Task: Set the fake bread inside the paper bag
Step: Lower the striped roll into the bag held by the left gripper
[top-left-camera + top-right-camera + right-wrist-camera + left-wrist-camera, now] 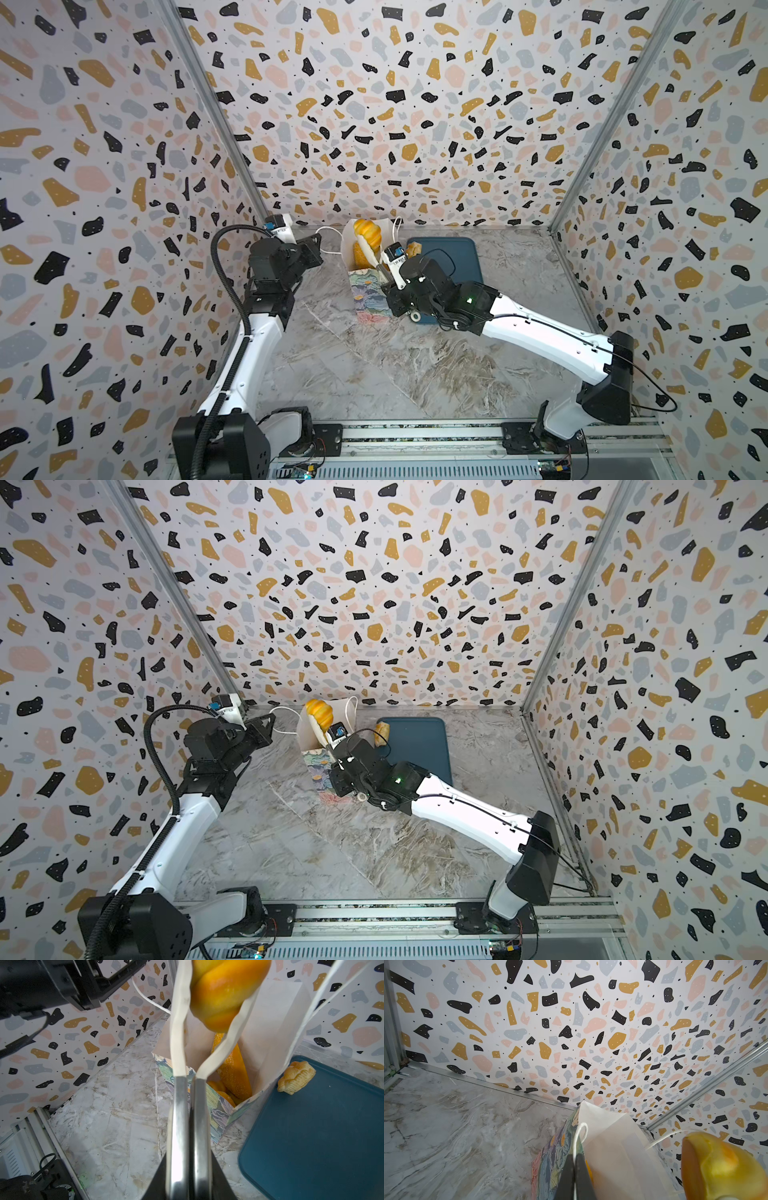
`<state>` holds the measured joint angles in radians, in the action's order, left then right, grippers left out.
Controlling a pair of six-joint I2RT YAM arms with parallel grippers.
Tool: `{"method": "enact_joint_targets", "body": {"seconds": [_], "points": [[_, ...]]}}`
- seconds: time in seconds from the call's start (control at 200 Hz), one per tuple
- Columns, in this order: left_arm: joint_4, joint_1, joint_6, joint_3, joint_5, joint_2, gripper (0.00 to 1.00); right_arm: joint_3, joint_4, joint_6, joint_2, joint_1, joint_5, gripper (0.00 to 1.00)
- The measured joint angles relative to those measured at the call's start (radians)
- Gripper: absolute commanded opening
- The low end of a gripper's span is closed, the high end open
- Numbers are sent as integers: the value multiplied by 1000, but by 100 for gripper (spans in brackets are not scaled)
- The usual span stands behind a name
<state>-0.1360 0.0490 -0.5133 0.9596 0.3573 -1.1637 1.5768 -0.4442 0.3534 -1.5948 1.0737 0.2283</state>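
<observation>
Marble tabletop [374,374] fills the lower centre of both top views. Dark-blue tray [465,255] lies flat just right of ctr, its near part under the right arm. Paper bag [365,301] stands upright at upper ctr by the tray's left edge (contact: can't tell), mouth open, white lining showing. Right gripper [216,997] comes in over the bag from the right: I see the metal jaws almost together at the base, w/ the long white fingers [178,1022] bowed apart round the twisted orange bread [368,232], pinched btwn them at the bag's mouth. Seeded loaf [234,1068] stands on end inside the bag, below that piece, w/ smaller orange pieces [220,1088] at the bottom; can't count them. One tan ridged pastry [414,248] sits on the tray's upper-left corner, just beside the bag. Left gripper [574,1159], left of the bag in top views, is clamped fully closed on the thin white cord handle [576,1138], cord running btwn the dark jaws.
</observation>
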Motion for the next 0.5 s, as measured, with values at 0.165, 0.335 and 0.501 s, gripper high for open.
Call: {"method": "enact_joint_targets", "body": {"seconds": [0.165,0.335,0.501], "points": [[0,0,0,0,0,0,0,25,-35,0,-18,0,31,30],[0,0,0,0,0,0,0,46,-68,0,-46,0,49,38],[0,0,0,0,0,0,0,46,-84,0,-56,0,57,42]]}}
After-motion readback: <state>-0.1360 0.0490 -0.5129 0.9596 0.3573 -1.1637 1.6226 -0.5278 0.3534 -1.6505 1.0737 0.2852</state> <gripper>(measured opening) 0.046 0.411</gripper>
